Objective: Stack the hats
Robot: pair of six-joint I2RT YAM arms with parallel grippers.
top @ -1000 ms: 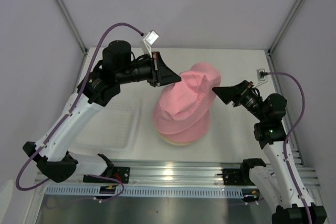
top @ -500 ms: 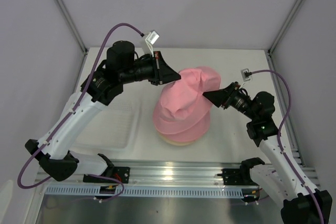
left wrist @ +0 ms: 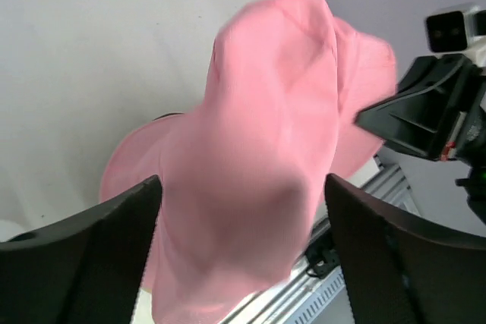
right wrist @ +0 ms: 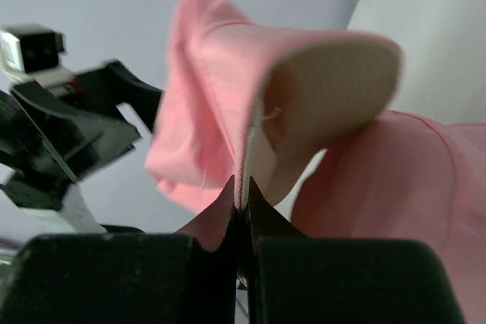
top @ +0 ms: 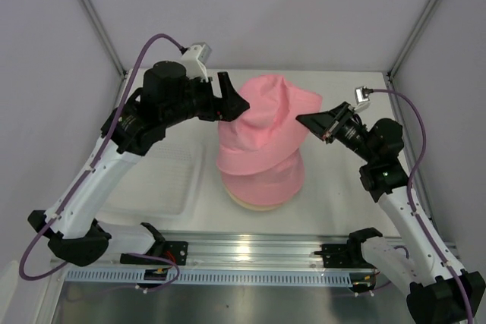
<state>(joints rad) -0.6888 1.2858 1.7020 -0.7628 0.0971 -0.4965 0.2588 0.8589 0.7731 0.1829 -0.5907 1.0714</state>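
Note:
A pink hat [top: 266, 123] hangs crumpled above a second pink hat [top: 262, 181], which sits on a beige base [top: 258, 204]. My right gripper [top: 305, 121] is shut on the right brim of the upper hat; the right wrist view shows the brim's edge pinched between its tips [right wrist: 241, 201]. At the hat's left side is my left gripper [top: 232, 101], open. In the left wrist view its fingers [left wrist: 83, 240] stand wide apart, with the pink hat [left wrist: 266, 149] hanging loose between them.
A shallow clear tray [top: 163, 180] lies left of the stack, under the left arm. A metal rail [top: 250, 252] runs along the near edge. Grey walls close in the back and both sides.
The left gripper has opened and let go of the hat's left side. The right gripper came in, shut on the right brim and lifted it; the hat shifted left.

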